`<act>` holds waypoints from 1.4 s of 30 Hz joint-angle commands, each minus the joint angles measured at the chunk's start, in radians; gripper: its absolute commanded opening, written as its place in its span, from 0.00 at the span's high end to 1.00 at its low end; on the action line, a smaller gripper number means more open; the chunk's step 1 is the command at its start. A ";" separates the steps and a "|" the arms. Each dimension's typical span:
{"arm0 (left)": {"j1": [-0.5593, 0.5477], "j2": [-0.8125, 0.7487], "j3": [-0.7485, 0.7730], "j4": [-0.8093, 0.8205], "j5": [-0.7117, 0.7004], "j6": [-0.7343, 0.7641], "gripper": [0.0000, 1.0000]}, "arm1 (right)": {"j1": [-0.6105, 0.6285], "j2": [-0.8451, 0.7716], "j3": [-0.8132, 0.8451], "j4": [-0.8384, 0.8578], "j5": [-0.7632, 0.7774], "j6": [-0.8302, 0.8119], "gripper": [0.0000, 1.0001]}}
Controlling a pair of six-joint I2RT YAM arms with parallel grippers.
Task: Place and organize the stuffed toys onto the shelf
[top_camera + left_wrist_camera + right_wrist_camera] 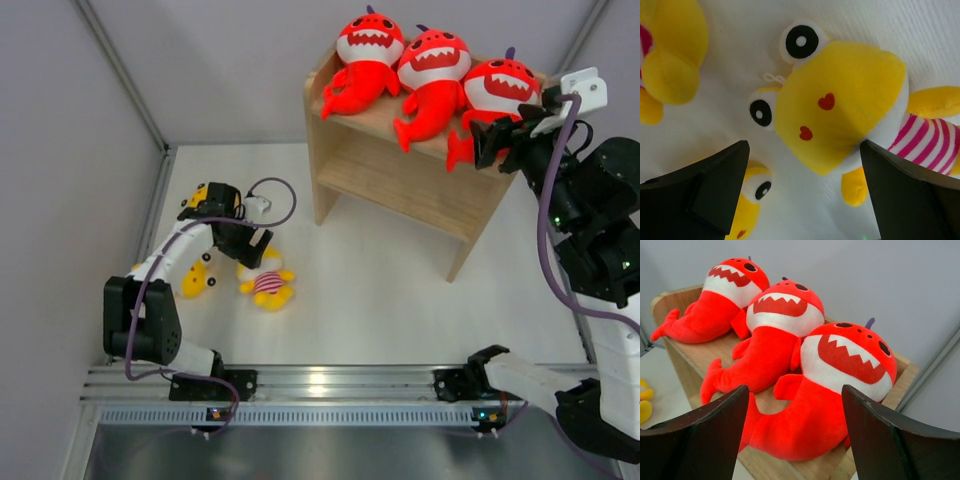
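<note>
Three red-orange sharks lie side by side on the top of the wooden shelf (330, 100): left (362, 60), middle (430, 80), right (492, 100). My right gripper (487, 145) hangs open at the right shark (830, 390); its fingers (715, 435) stand either side of the body, apart from it. My left gripper (252, 250) is open, low over the yellow toys on the white table. A striped-shirt toy (840, 105) lies face up just beyond the gripper (805, 190). A second yellow toy (675, 55) lies to the left, and a third (752, 200) sits by the left finger.
The shelf's lower tier (400, 185) faces the table. A metal rail (320, 385) runs along the near edge with both arm bases on it. Grey walls and frame posts (120, 70) close in the left and back. Purple cables (545, 230) loop off both arms.
</note>
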 commanded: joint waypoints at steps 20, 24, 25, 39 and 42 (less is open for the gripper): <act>-0.062 -0.315 -0.070 0.091 0.072 0.026 1.00 | 0.468 0.077 -0.094 -0.036 -0.042 -0.352 0.23; -0.062 -0.415 0.011 -0.018 0.121 0.017 1.00 | 0.698 0.039 -0.306 0.155 -0.061 -0.599 0.16; -0.062 -0.447 0.028 -0.036 0.137 0.012 1.00 | 0.741 0.039 -0.343 0.191 -0.059 -0.636 0.14; -0.062 -0.538 0.165 -0.213 0.256 -0.008 1.00 | 0.922 0.283 -0.563 0.499 -0.127 -0.928 0.12; -0.064 -0.535 0.177 -0.213 0.271 -0.015 1.00 | 0.923 0.324 -0.558 0.487 -0.137 -0.911 0.12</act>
